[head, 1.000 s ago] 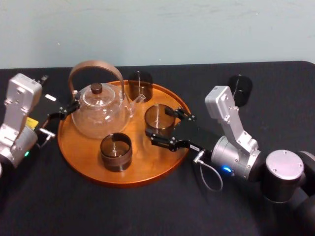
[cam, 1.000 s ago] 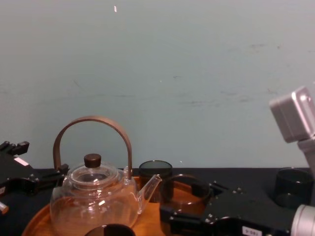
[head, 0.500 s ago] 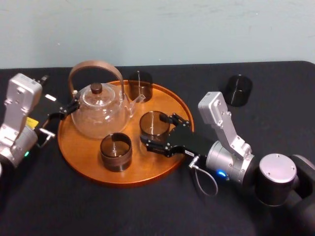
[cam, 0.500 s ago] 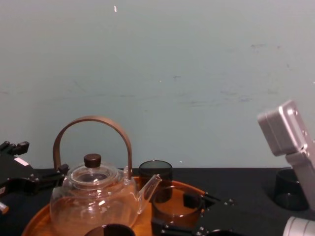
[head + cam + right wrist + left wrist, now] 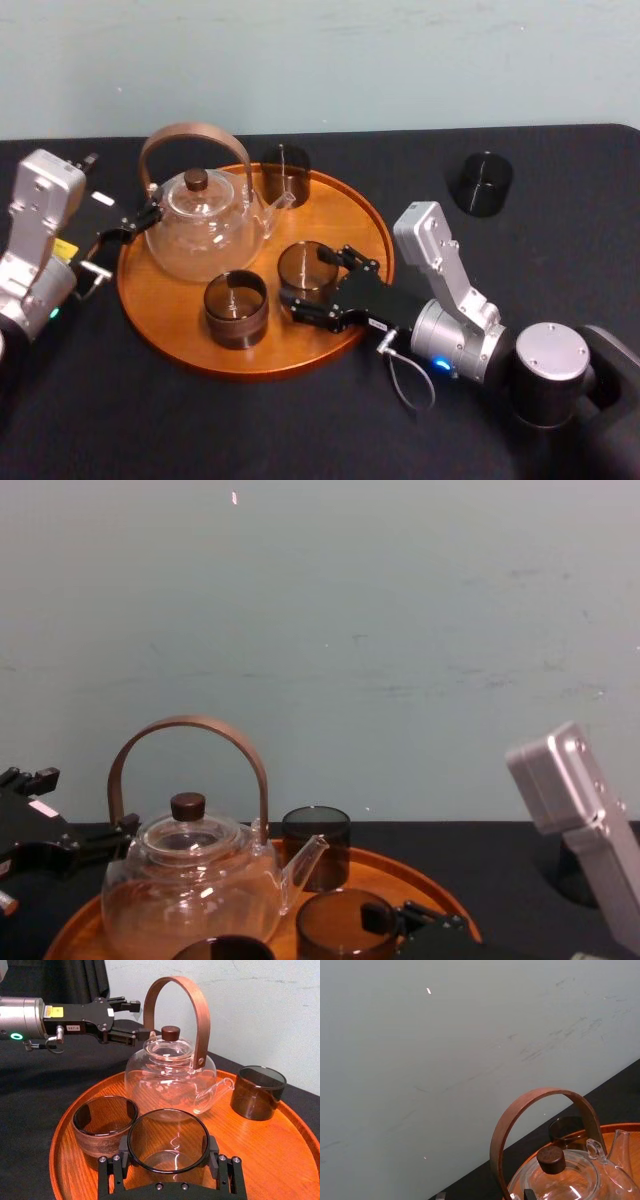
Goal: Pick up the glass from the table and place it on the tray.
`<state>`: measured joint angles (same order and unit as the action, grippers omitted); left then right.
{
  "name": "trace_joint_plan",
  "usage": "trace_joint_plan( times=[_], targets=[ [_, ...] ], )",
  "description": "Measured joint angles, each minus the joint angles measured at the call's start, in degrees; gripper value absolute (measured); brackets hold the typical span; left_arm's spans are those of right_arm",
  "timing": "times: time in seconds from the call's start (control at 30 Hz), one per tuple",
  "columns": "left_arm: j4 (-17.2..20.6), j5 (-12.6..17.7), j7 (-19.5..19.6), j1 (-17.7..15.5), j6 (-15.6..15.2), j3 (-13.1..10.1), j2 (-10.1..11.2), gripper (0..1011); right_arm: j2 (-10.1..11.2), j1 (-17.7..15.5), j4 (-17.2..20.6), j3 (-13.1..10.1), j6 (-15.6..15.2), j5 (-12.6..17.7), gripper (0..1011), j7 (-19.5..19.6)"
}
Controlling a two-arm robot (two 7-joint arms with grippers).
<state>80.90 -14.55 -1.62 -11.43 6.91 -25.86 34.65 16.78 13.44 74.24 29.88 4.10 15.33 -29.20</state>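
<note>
head view: right gripper (image 5: 316,280) reaches over the tray (image 5: 250,362) from its right edge, jaws clamped on the glass (image 5: 305,268). the glass is inside the rim, just right of a second glass (image 5: 235,308) and in front of the teapot (image 5: 203,228). left gripper (image 5: 128,226) is at the tray's left edge beside the teapot, jaws apart. a third glass (image 5: 482,183) stands on the counter (image 5: 560,250), well apart.

right wrist view: pads (image 5: 123,1149) touch both sides of the glass. we cannot tell whether its base meets the wood.

chest view: the glass is low, in front of a fourth glass (image 5: 316,842) by the far rim.
</note>
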Motion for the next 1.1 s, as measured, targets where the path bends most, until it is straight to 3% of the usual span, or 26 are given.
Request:
trace_joint_plan(
  times=[1.1],
  targets=[
    [0.0, 0.0, 0.0, 0.0, 0.0, 0.0, 0.0, 1010, -1.62, 1.43, -4.87, 0.79, 0.61, 1.21, 906, -1.75]
  ],
)
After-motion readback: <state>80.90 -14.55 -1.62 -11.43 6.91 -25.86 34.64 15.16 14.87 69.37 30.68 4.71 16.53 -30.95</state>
